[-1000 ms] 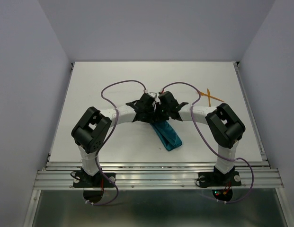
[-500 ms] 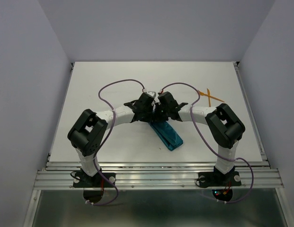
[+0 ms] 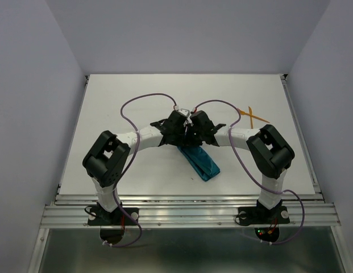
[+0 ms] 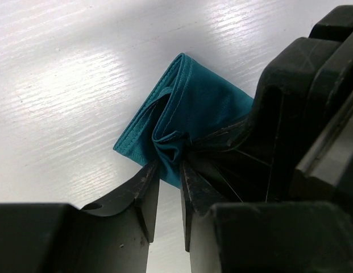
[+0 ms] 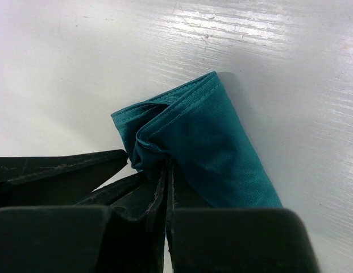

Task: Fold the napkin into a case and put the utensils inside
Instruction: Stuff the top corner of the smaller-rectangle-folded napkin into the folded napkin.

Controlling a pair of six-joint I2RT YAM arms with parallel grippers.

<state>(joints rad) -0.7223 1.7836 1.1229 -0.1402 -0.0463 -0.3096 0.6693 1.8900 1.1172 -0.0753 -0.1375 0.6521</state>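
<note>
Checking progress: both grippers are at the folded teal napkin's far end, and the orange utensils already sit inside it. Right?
No: the utensils lie crossed on the table at far right, apart from the napkin, as the top view shows. The rest holds.

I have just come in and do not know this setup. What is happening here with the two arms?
Both arms meet over a teal napkin, folded into a narrow strip on the table. The right gripper is shut on a fold at its far end. The left gripper sits there too, jaws slightly apart. Two orange utensils lie crossed at the far right, untouched.
</note>
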